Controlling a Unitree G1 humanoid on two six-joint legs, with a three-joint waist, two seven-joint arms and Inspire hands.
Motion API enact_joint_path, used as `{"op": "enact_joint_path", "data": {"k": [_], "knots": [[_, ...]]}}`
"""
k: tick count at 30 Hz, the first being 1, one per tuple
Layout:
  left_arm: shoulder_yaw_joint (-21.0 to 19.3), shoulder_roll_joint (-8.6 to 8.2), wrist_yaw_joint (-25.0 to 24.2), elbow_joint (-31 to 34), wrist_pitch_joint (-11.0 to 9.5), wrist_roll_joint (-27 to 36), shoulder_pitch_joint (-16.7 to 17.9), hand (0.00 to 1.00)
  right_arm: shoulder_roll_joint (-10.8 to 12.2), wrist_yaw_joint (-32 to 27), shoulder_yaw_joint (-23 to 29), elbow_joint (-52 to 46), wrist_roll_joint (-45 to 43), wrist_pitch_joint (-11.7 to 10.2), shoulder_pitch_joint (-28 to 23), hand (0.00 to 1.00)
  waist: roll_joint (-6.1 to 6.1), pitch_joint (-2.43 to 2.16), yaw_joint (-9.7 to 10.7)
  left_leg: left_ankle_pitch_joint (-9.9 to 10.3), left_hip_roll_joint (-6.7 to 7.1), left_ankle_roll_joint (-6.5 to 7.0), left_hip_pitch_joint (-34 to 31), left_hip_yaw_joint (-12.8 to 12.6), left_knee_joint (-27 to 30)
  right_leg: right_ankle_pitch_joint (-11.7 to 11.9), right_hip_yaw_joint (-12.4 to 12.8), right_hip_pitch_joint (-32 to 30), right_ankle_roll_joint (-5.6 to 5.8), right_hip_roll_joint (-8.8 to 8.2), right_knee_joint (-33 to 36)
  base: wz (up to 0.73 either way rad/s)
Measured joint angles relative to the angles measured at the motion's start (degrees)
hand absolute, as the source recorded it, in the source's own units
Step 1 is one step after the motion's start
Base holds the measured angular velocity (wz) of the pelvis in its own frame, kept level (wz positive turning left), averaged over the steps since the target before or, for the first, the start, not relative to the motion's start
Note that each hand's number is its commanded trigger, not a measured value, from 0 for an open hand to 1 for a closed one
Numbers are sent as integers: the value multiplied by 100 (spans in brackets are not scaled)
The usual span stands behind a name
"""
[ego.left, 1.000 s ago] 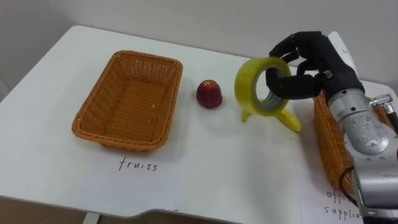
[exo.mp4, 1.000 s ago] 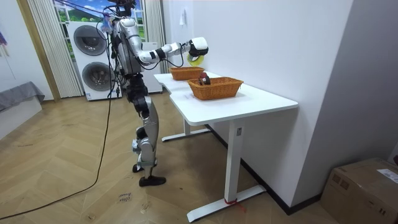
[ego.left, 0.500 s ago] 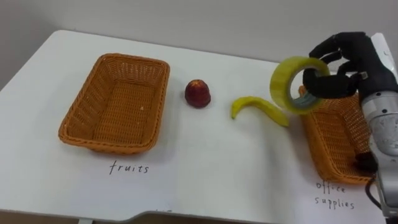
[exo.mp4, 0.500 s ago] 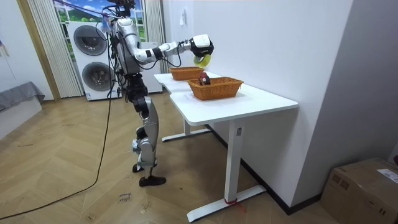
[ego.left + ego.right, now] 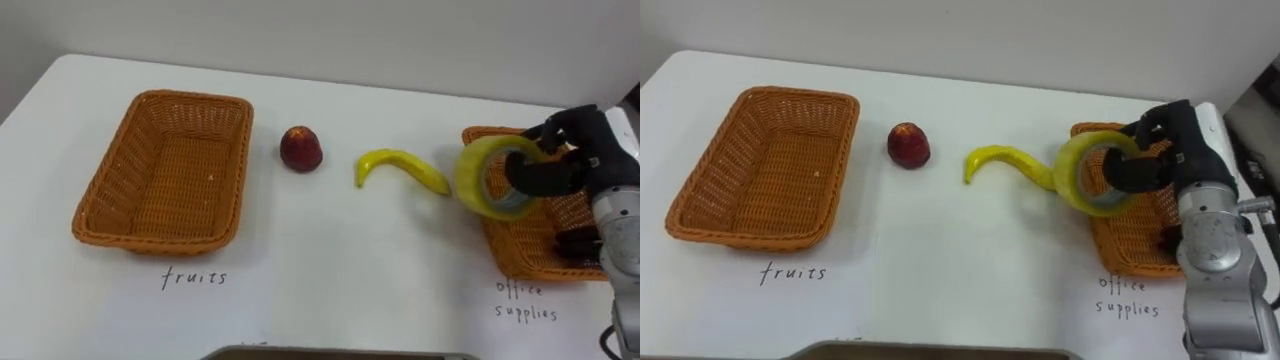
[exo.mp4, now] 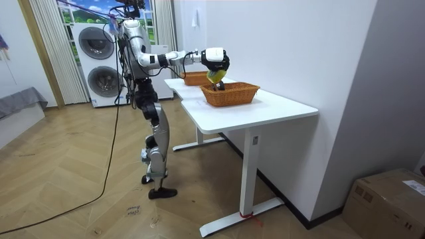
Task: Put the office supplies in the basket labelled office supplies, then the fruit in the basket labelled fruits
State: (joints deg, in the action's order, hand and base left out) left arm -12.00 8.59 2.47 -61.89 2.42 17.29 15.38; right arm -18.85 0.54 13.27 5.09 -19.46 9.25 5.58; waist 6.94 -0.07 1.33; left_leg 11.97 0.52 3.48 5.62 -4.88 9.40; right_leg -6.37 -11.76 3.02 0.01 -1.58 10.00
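"fruits" on table before left basket; "office supplies" before right basket.

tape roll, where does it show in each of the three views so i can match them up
Left eye view: the tape roll is at the right, held by the right hand at the left rim of the right basket.
Right eye view: tape roll right of centre, just past the banana, at the same rim.
Room view: tape roll under the hand, above the near basket.
Shared landmark: that right basket.
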Motion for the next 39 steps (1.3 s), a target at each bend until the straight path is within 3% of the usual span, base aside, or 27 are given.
{"op": "enact_joint_path", "data": {"k": [19,31,32,34,35,36,37,39], "knots": [[-7,43,-196,0,-28,-8,-14,0,-206,-128,180,165,324,-52,-1,100,-1,7,43,4,-4,2,-3,-52,-4,-2,46,-22,3,6,-2,0],[-32,30,-192,3,-26,-183,-16,0,-232,-114,430,168,551,-52,-2,100,-67,-25,50,4,-7,2,0,-57,13,-1,40,-13,4,5,5,0],[-29,24,-189,3,-26,-183,-16,0,-232,-110,430,175,535,-51,-4,96,-68,-24,51,3,-7,2,0,-56,15,-1,45,-13,4,5,10,0],[-28,9,-174,3,-26,-184,-13,0,-232,-96,430,208,531,-51,-4,73,-66,-22,61,3,-6,2,3,-56,18,-1,49,-13,4,4,20,0],[-28,0,-160,2,-26,-184,-13,0,-232,-57,430,239,532,-51,-4,46,-62,-20,61,3,-4,2,4,-56,22,-1,50,-15,4,1,31,0],[-28,-2,-143,3,-26,-184,-15,0,-232,-19,430,282,519,-51,-4,34,-59,-18,61,3,-3,3,7,-56,23,-2,53,-19,4,-2,45,0],[-28,-2,-140,2,-26,-184,-15,0,-232,-2,430,306,506,-51,-4,0,-57,-18,61,3,-1,3,8,-56,23,-3,54,-19,5,-3,48,0],[-28,-2,-139,2,-26,-185,-4,0,-232,57,430,350,490,-51,-4,0,-54,-15,62,2,6,4,8,-56,24,-4,67,-23,8,-6,49,0]]}}
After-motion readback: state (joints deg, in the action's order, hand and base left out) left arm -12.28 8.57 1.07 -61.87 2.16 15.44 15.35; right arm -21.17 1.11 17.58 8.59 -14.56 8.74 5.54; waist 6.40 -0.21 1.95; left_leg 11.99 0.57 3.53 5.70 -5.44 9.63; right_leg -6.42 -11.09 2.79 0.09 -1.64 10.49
